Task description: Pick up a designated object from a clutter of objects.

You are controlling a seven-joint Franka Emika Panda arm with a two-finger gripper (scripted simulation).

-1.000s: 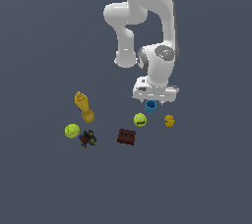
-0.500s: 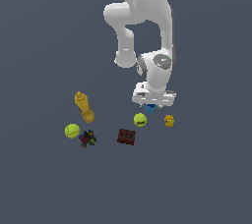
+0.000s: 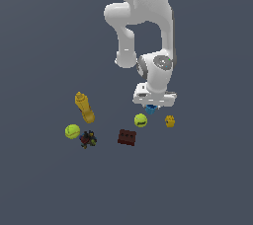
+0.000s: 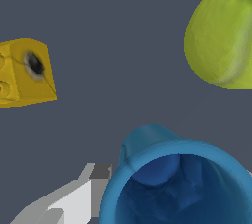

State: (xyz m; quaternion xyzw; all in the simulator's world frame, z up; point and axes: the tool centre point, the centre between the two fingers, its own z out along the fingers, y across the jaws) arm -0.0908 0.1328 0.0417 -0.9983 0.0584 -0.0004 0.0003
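The designated object, a small bright blue cup (image 3: 150, 110), stands upright among the clutter of objects, partly hidden under my hand in the exterior view. The wrist view looks down into the hollow blue cup (image 4: 177, 183). My gripper (image 3: 152, 105) is lowered over it and stands open, straddling the cup. One grey finger (image 4: 83, 196) lies right beside the cup's wall; the other is almost out of the picture. Whether the finger touches the wall is unclear.
A yellow-green ball (image 3: 141, 120) and a small yellow toy (image 3: 170, 121) lie close to the cup. A dark red brick (image 3: 127, 137), a dark multicoloured toy (image 3: 88, 139), a second ball (image 3: 72, 131) and a yellow bottle (image 3: 84, 106) lie toward the exterior view's left.
My hand has come down, so it now covers part of the blue cup. The other objects have not moved.
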